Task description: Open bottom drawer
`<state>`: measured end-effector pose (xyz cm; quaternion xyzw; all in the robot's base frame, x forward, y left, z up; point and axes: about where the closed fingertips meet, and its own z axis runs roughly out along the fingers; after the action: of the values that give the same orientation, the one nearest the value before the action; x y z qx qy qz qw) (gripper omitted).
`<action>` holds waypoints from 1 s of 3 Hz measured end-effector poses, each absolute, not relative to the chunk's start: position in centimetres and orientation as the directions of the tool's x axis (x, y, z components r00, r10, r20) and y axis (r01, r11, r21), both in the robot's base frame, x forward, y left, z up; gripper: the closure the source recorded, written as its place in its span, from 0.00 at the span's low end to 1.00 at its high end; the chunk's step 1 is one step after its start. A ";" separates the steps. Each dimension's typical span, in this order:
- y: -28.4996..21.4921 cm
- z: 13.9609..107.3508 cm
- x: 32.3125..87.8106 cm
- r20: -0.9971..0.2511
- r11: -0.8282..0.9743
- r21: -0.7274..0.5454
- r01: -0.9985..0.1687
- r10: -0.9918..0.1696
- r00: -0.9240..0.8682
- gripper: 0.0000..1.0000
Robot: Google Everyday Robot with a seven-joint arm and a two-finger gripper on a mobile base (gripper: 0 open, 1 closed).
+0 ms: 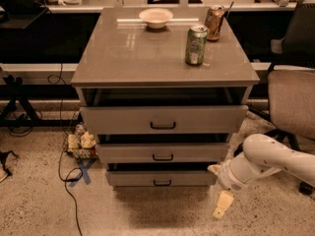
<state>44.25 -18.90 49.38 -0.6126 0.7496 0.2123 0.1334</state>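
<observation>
The bottom drawer point(162, 178) is the narrowest grey-beige front at the foot of the cabinet, with a small black bar handle point(162, 183). A dark gap shows above its front. My gripper point(221, 205) hangs low at the right of the cabinet, just right of and a little below the drawer's right end, apart from it. Its pale finger point(222, 204) points down toward the floor. The white arm point(268, 159) reaches in from the right.
The mid drawer point(162, 153) and top drawer point(162, 119) sit above. On the cabinet top stand a green can point(196, 44), a brown can point(214, 22) and a white bowl point(156, 17). An office chair point(293, 95) stands right. A cable and clutter point(81, 142) lie left.
</observation>
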 end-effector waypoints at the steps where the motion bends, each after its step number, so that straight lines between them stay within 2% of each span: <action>1: -19.4 47.0 45.5 -0.421 0.183 0.126 -0.975 -0.880 -0.219 0.00; 3: -22.1 34.6 53.1 -0.453 0.172 0.066 -0.983 -0.872 -0.183 0.00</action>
<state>53.13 -22.13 34.62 -0.6192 0.7490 0.1749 0.1580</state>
